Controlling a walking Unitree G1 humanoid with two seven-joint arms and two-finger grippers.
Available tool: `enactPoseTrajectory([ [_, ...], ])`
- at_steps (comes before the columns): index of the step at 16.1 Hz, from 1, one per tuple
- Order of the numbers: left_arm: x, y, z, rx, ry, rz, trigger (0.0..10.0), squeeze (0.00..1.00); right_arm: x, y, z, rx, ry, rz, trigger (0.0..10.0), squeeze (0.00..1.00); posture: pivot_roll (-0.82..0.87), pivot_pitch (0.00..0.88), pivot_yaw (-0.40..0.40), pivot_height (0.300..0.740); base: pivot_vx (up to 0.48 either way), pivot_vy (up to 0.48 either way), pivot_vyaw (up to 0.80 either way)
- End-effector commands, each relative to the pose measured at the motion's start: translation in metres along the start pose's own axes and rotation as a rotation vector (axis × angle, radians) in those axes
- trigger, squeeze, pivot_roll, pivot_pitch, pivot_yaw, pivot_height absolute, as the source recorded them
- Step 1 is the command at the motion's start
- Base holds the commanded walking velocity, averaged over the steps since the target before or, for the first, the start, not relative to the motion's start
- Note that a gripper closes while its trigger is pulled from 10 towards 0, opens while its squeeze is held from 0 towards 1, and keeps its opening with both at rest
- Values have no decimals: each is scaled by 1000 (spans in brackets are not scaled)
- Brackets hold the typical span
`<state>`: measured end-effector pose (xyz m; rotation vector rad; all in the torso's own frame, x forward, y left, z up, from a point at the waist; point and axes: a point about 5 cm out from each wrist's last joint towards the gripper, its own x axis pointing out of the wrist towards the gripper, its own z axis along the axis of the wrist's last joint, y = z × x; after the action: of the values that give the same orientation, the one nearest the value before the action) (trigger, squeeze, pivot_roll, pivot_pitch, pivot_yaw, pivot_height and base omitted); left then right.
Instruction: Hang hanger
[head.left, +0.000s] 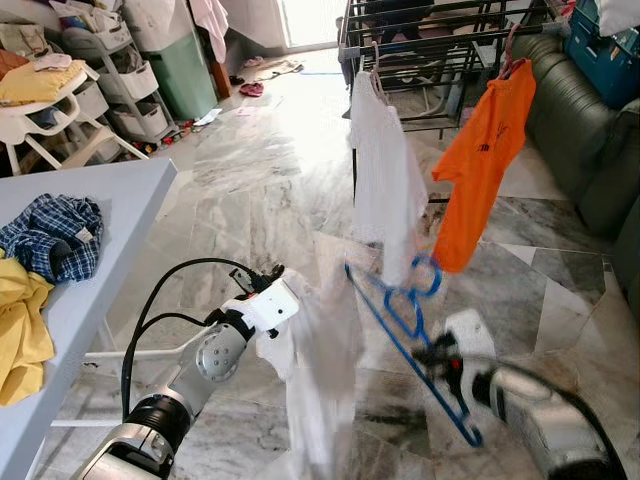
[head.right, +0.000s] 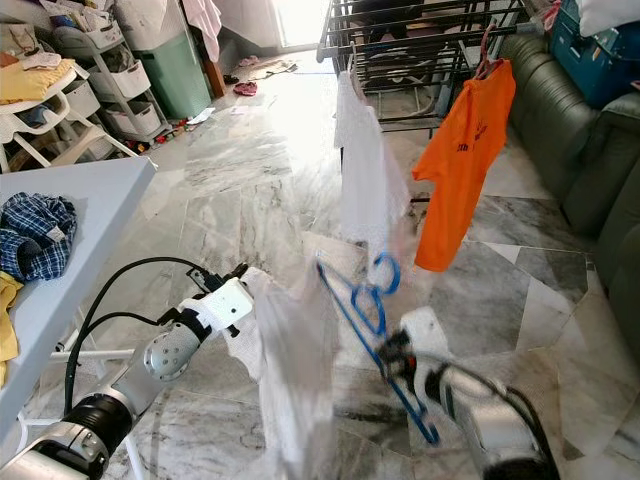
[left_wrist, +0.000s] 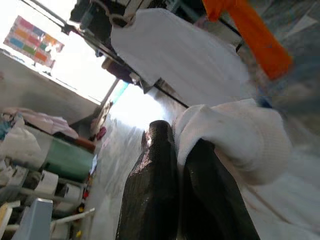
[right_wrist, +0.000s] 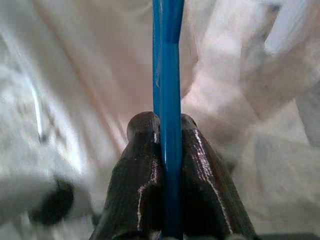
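My right gripper (right_wrist: 167, 125) is shut on the lower bar of a blue hanger (right_wrist: 169, 75). It holds the hanger tilted above the marble floor, with the hook (head.left: 428, 275) up toward the drying rack (head.left: 440, 40). To its left, my left gripper (left_wrist: 177, 145) is shut on a white garment (head.left: 315, 380), which droops between the two arms and hangs beside the bare hanger. On the rack a white shirt (head.left: 385, 170) and an orange shirt (head.left: 485, 160) hang on hangers.
A pale table (head.left: 100, 200) at the left carries a plaid garment (head.left: 50, 235) and a yellow one (head.left: 20, 330). A dark sofa (head.left: 590, 130) lines the right side. Shelves (head.left: 110, 70) and a green bin (head.left: 185, 70) stand at the back left.
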<state>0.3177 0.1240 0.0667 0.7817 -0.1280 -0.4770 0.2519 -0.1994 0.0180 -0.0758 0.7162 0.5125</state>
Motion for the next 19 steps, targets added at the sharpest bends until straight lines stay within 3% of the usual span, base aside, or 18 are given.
enactPoseTrajectory([
  [1, 2, 13, 2, 18, -19, 36, 10000, 0, 3, 5, -7, -47, 36, 22, 10000, 0, -151, 32, 147, 740, 0, 0, 0],
  [3, 4, 20, 6, 12, -43, 72, 10000, 0, 3, 9, -27, -63, 110, 58, 10000, 0, -138, 33, 147, 740, 0, 0, 0],
  [5, 4, 23, 4, 20, -36, 81, 10000, 0, 0, 22, -49, -171, 197, 171, 10000, 0, -134, 34, 149, 740, 0, 0, 0],
  [9, 3, 23, 2, 33, -35, 71, 10000, 0, -3, 8, -58, -235, 246, 109, 10000, 0, -135, 35, 157, 740, 0, 0, 0],
  [14, 5, 24, 3, 42, -35, 66, 10000, 0, -15, 2, -66, -376, 335, 182, 10000, 0, -140, 32, 164, 740, 0, 0, 0],
  [16, 5, 22, 3, 45, -32, 57, 10000, 0, -11, 5, -56, -384, 262, 190, 10000, 0, -141, 29, 164, 740, 0, 0, 0],
  [18, 3, 18, 1, 44, -27, 37, 10000, 0, 2, -8, -23, -278, 34, -29, 10000, 0, -141, 25, 168, 740, 0, 0, 0],
  [19, 2, 15, 0, 45, -22, 28, 10000, 0, 2, -5, -16, -248, -25, -3, 10000, 0, -141, 25, 168, 740, 0, 0, 0],
])
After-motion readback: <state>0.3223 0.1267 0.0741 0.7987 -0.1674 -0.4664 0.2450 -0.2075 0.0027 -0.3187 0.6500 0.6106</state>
